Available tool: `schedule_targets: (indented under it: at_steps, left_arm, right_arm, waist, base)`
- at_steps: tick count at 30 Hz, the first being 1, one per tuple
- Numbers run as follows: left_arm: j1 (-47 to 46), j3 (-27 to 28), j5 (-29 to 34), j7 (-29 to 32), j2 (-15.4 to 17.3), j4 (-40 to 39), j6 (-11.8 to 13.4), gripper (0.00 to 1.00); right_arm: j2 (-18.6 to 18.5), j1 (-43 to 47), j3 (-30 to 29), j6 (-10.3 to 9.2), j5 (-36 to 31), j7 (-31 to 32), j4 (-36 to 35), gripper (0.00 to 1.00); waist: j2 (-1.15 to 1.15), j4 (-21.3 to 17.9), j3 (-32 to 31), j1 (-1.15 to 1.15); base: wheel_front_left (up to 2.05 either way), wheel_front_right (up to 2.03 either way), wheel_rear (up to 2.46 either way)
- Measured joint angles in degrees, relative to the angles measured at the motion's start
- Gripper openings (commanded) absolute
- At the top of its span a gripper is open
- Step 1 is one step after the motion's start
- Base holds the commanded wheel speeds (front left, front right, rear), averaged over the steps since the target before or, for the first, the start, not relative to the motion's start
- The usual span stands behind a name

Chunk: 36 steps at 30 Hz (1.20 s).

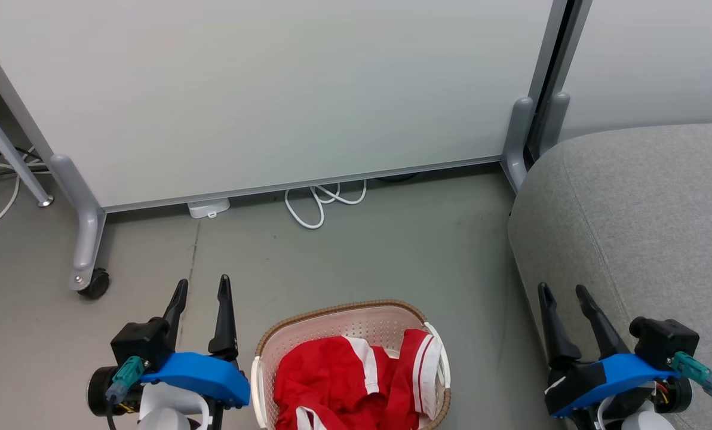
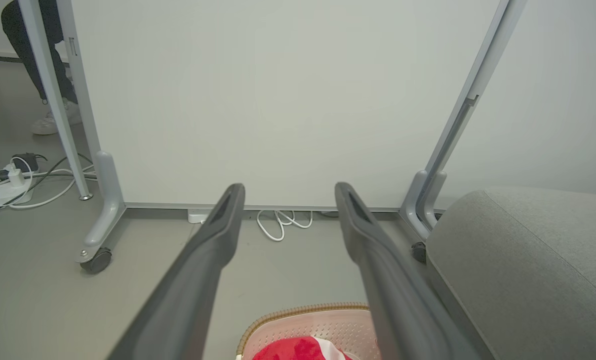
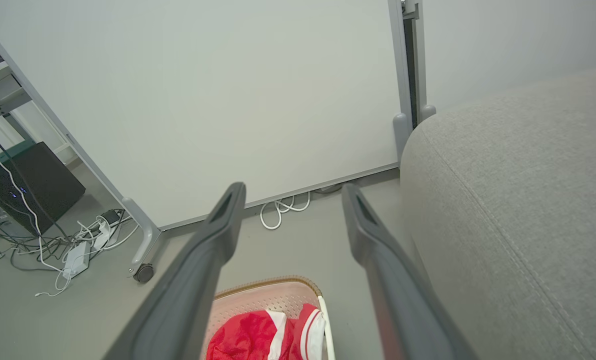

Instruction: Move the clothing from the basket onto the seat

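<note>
Fingers (image 1: pixel 224 316) of left gripper (image 1: pixel 203 280) spread wide, empty, just left of the basket (image 1: pixel 338 307) on the floor (image 1: pixel 392 251). Clothing (image 1: pixel 332 373) heaped inside it: red, soft, surely light, likely to drape and trail when lifted (white trim might snag the rim). Best pinch: a raised fold near the heap's middle. Right gripper (image 1: pixel 563 288) likewise spread, empty, by the seat (image 1: pixel 643 209) edge.
</note>
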Motion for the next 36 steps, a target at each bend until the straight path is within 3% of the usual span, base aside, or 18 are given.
schedule_targets:
  at_steps: [22,36]
  left_arm:
    - [-0.93,-0.19,5.98,-2.25,-0.16,2.08,0.33,1.0]
    - [-1.0,0.02,5.84,-2.25,-0.19,2.21,0.38,1.0]
  right_arm:
    - [-0.04,-0.48,0.85,0.02,-7.25,-2.11,0.65,1.0]
    - [-0.05,-0.79,1.07,0.07,-7.23,-2.34,0.96,1.0]
  waist:
    - [0.0,-0.15,-0.01,0.0]
    - [0.0,-0.31,0.05,0.0]
  base:
    - [0.0,0.0,0.0]
    - [0.0,0.0,0.0]
